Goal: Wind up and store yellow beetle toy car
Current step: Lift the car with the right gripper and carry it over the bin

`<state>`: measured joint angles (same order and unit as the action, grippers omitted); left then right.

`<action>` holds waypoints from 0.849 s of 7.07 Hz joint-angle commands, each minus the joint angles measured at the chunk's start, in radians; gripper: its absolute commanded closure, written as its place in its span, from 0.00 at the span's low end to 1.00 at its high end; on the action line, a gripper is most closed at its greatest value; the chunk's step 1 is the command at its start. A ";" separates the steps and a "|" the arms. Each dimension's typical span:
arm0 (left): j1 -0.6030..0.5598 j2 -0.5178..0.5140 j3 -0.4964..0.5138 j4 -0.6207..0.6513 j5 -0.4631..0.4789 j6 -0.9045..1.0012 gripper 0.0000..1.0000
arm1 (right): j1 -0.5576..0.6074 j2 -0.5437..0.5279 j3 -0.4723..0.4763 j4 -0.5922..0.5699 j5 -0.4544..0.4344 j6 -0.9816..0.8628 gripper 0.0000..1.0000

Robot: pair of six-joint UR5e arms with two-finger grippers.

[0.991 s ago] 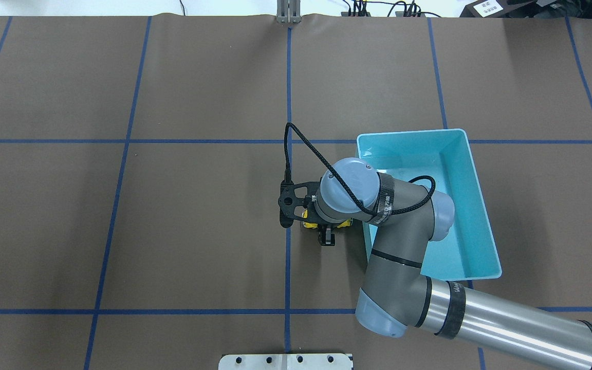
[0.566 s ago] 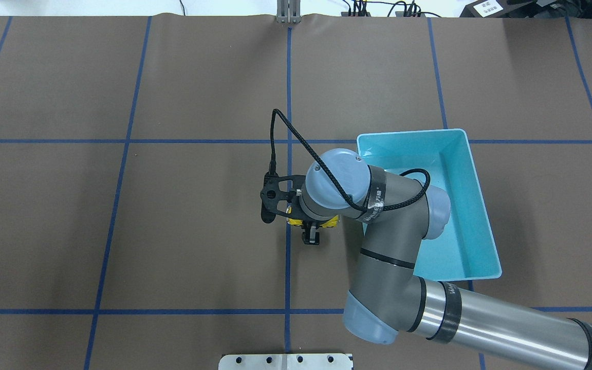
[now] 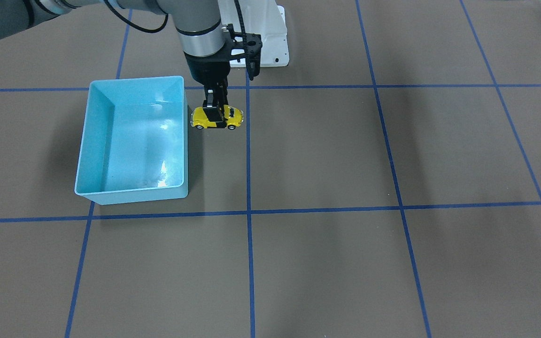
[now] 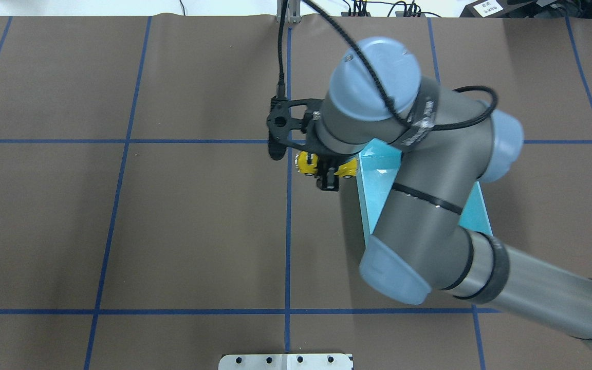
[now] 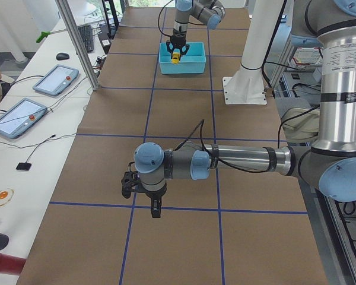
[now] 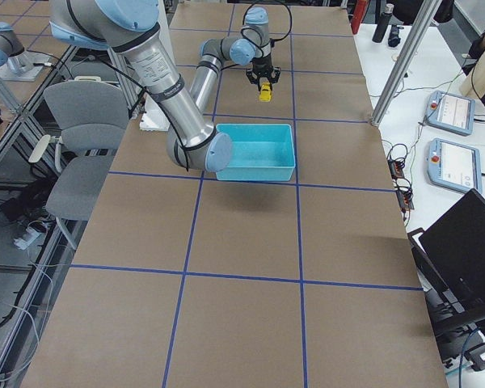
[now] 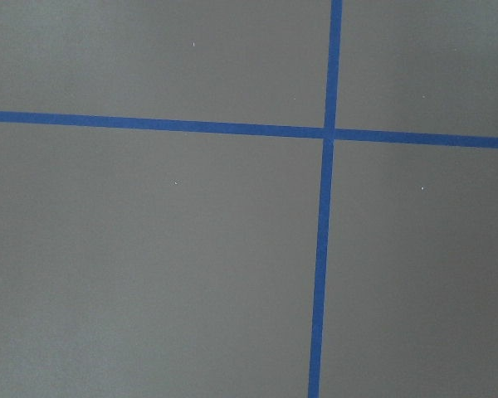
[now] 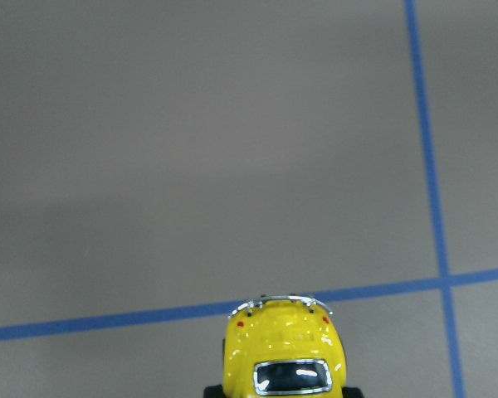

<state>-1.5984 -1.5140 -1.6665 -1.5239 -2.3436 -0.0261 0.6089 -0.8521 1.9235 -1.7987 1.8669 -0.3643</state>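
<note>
Brown table [image 3: 345,141]; right gripper [image 3: 215,119] vertical, clenched on yellow beetle toy car [image 3: 234,115]; left gripper [image 5: 156,209] empty, open or closed unreadable.

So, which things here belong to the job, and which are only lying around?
Part of the job:
toy car, held in the right gripper
blue bin, empty, next to the car

Only lying around:
tablets and a mouse on the side table
office chair
laptop

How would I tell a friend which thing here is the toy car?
Find the light-blue bin on the brown table. Just outside its corner nearer the robot, the right gripper pinches a tiny car. It alone is glossy yellow, Beetle-shaped, with dark windows.
</note>
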 commanded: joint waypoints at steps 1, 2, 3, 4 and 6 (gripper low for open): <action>0.000 0.000 -0.001 0.001 -0.003 0.000 0.00 | 0.061 -0.205 0.154 -0.015 0.040 -0.132 1.00; 0.000 0.000 -0.001 -0.001 -0.005 0.000 0.00 | 0.063 -0.299 0.182 0.046 0.041 -0.159 1.00; 0.000 0.000 -0.001 -0.001 -0.005 0.000 0.00 | 0.061 -0.365 0.175 0.138 0.046 -0.159 1.00; 0.000 0.000 -0.001 -0.001 -0.005 0.000 0.00 | 0.061 -0.428 0.151 0.222 0.046 -0.157 1.00; 0.000 0.000 0.001 -0.001 -0.005 0.000 0.00 | 0.057 -0.508 0.001 0.513 0.046 -0.153 1.00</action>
<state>-1.5984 -1.5140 -1.6672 -1.5248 -2.3485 -0.0261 0.6679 -1.3117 2.0135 -1.4581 1.9126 -0.5195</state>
